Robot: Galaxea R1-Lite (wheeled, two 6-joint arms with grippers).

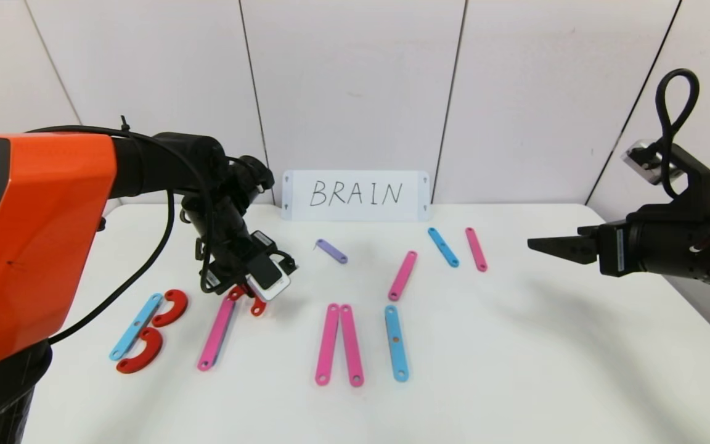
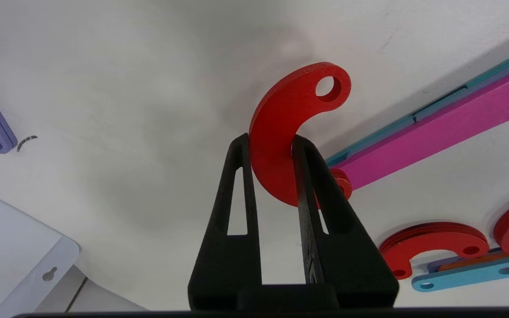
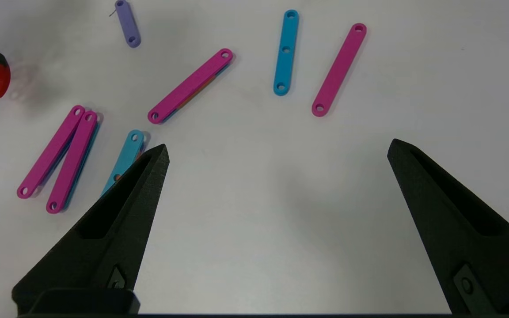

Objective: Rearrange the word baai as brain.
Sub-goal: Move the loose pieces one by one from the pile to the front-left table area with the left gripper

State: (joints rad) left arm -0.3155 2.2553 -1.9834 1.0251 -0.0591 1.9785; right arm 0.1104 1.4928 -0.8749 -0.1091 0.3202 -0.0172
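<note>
My left gripper (image 1: 248, 296) (image 2: 270, 139) is shut on a red C-shaped curve (image 2: 290, 110), held flat at the top end of a long pink strip (image 1: 216, 333) lying on a blue one. Left of it lies a B: a blue strip (image 1: 136, 325) with two red curves (image 1: 170, 307) (image 1: 140, 351). Further right lie two pink strips (image 1: 338, 344) side by side and a blue strip (image 1: 396, 343). My right gripper (image 1: 541, 245) (image 3: 279, 145) hangs open and empty above the table's right side.
Loose pieces lie toward the back: a short lilac strip (image 1: 331, 251), a pink strip (image 1: 403, 275), a blue strip (image 1: 443, 247) and another pink strip (image 1: 476, 249). A white card (image 1: 355, 195) handwritten BRAIN leans on the back wall.
</note>
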